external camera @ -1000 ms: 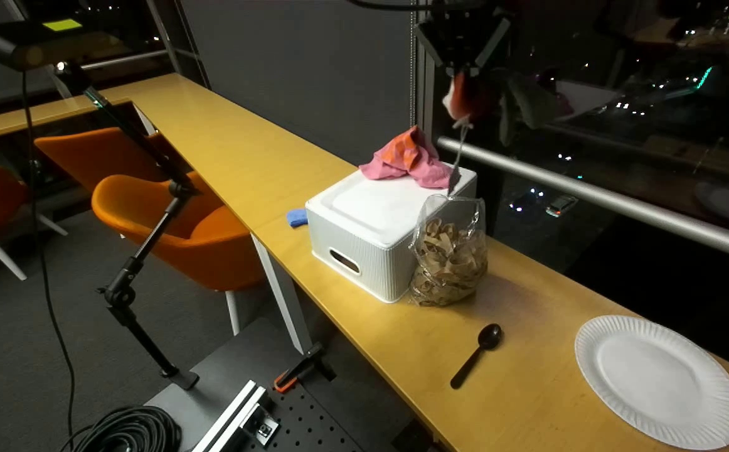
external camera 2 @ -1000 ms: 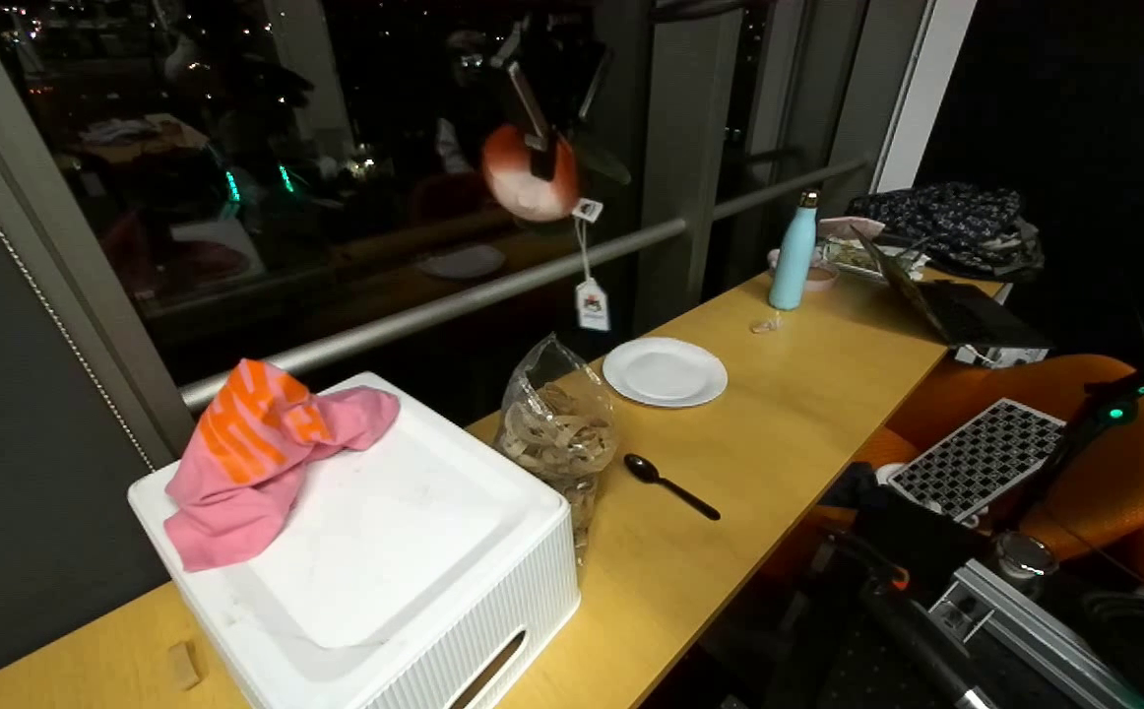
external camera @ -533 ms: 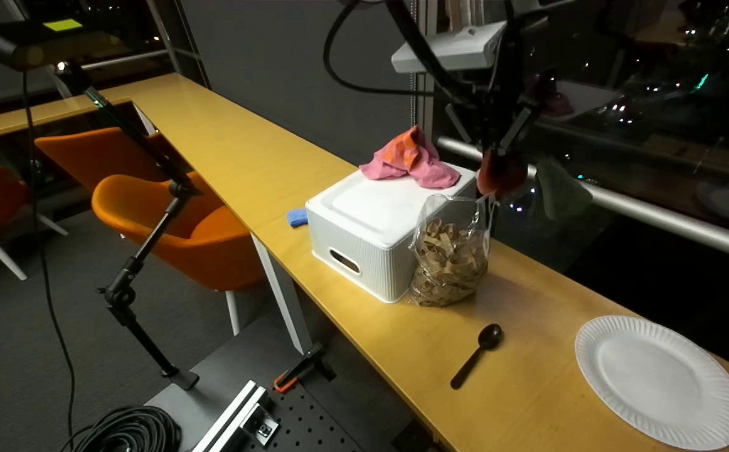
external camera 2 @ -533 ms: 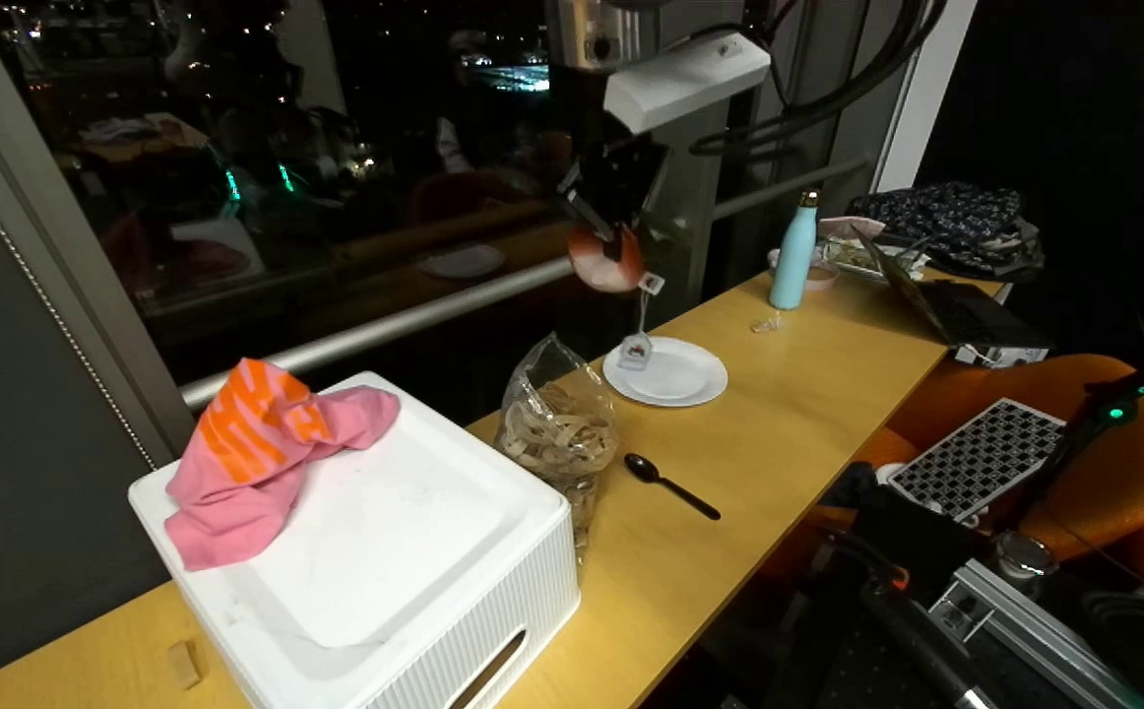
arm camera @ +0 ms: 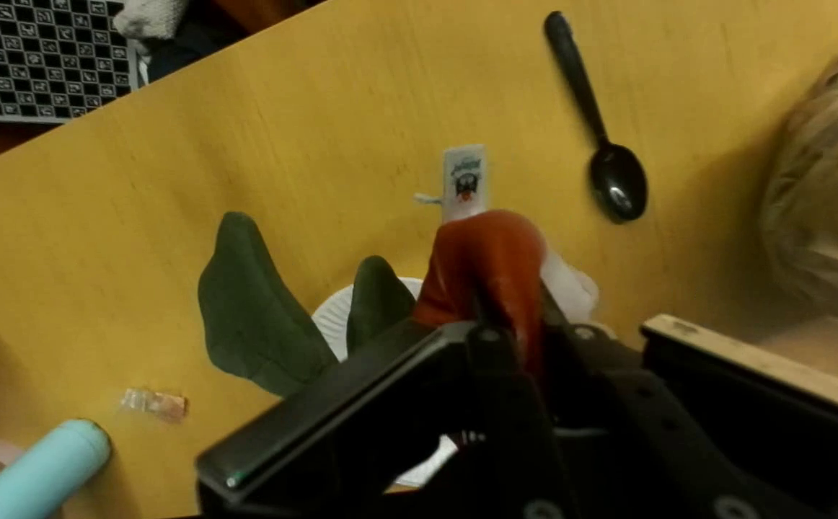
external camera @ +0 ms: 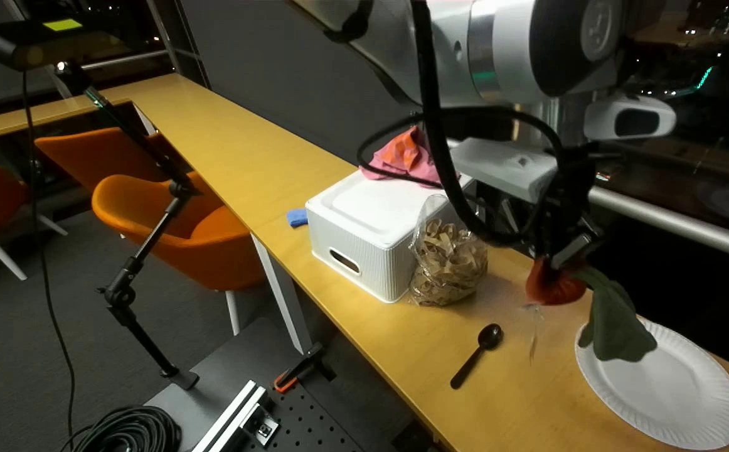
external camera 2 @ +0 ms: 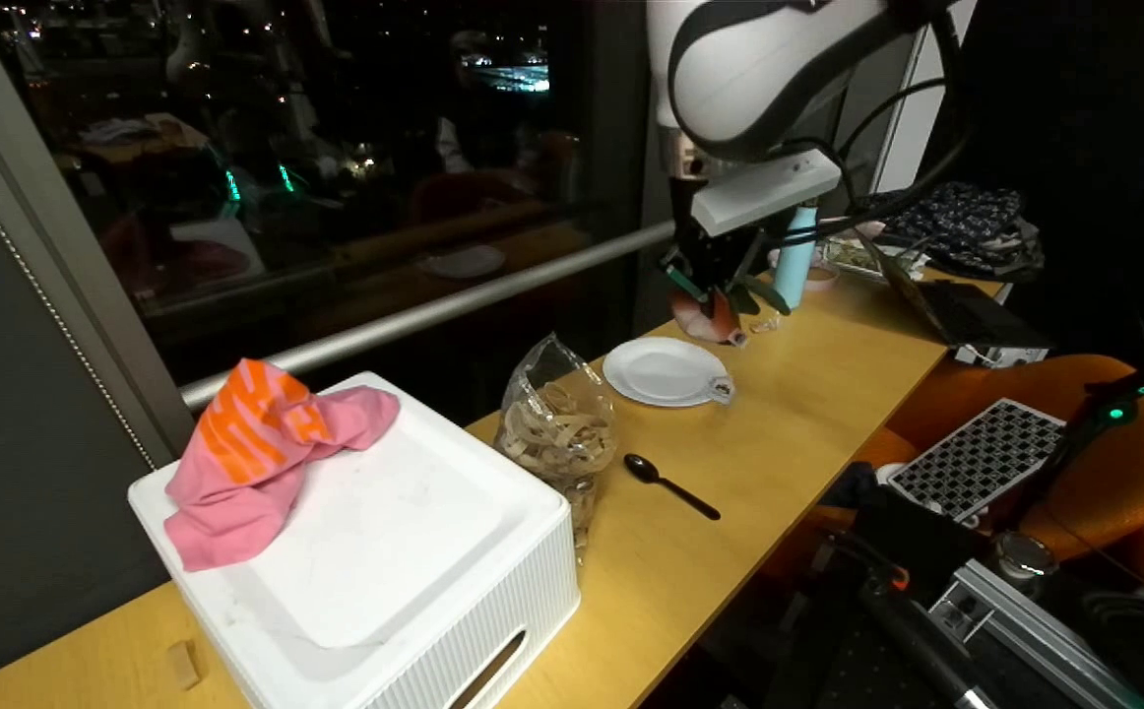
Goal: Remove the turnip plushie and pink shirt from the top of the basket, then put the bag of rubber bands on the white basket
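Jointed black stand [external camera: 152, 234]: well left of the white basket [external camera: 374, 260] in an exterior view.
Orange upholstered chair [external camera: 226, 238]: left of the basket, beside the wood-toned surface [external camera: 402, 345].
Small blue item [external camera: 297, 218], kind not readable: on the surface, just left of the basket.
White basket, rectangular plastic: finely ribbed sides, dark handle slot, shallow recessed top; rests on the surface.
Pink shirt [external camera 2: 267, 463], orange print: crumpled bundle, lies on top of the basket along one edge, in both exterior views.
Bag of rubber bands [external camera: 447, 263]: clear plastic, tan-brown bands within; stands on the surface just right of the basket; contact with the basket cannot be told.
Black spoon [external camera: 478, 355]: lies on the surface, right of the basket, farther out than the bag.
Robot arm [external camera: 509, 53], white and black: above and right of the basket.
Hand [external camera: 553, 265], black, two-fingered: clamped on the turnip plushie [external camera: 554, 290], right of the basket and well apart from it.
Turnip plushie: reddish body, dark green leaves, white tag [external camera 2: 721, 391] on a string; in the hand, raised above the surface, leaves overlapping the white paper plate [external camera: 672, 402] in an exterior view.
White paper plate, fluted rim: on the surface, farther right of the basket than the spoon.
Light-blue bottle [external camera 2: 793, 278]: upright on the surface, right of the basket beyond the plate, in an exterior view.
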You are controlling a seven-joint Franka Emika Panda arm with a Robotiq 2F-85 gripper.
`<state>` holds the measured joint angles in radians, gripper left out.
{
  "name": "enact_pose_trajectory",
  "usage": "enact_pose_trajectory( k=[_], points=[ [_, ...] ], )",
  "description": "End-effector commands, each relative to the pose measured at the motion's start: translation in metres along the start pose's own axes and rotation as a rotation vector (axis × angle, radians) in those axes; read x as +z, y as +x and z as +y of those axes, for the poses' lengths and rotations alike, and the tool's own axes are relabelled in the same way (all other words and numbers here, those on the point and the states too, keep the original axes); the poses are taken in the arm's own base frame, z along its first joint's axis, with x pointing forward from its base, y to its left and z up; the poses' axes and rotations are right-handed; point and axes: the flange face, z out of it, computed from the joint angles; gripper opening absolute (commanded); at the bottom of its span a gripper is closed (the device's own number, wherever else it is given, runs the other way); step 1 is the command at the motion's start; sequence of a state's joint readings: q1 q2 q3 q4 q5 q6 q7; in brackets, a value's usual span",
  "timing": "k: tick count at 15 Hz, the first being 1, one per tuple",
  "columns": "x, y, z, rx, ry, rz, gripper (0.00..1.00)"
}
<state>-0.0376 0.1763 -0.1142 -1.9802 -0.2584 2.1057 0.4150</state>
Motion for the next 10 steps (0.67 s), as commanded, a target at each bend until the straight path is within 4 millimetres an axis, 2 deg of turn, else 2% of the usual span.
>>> enact_pose_trajectory(
  k=[1, 5, 7, 8, 9, 10],
  points=[
    [0.043, 0.013, 0.025, 0.028, -0.049, 0.039, 0.03],
    [0.081, 0.025, 0.036, 0.025, -0.088, 0.075, 0.03],
    [0.090, 0.028, 0.038, 0.031, -0.099, 0.089, 0.03],
    [0.093, 0.028, 0.038, 0.039, -0.099, 0.095, 0.36],
    [0.094, 0.029, 0.040, 0.047, -0.100, 0.100, 0.37],
    [0.094, 0.029, 0.041, 0.058, -0.097, 0.101, 0.43]
  ],
)
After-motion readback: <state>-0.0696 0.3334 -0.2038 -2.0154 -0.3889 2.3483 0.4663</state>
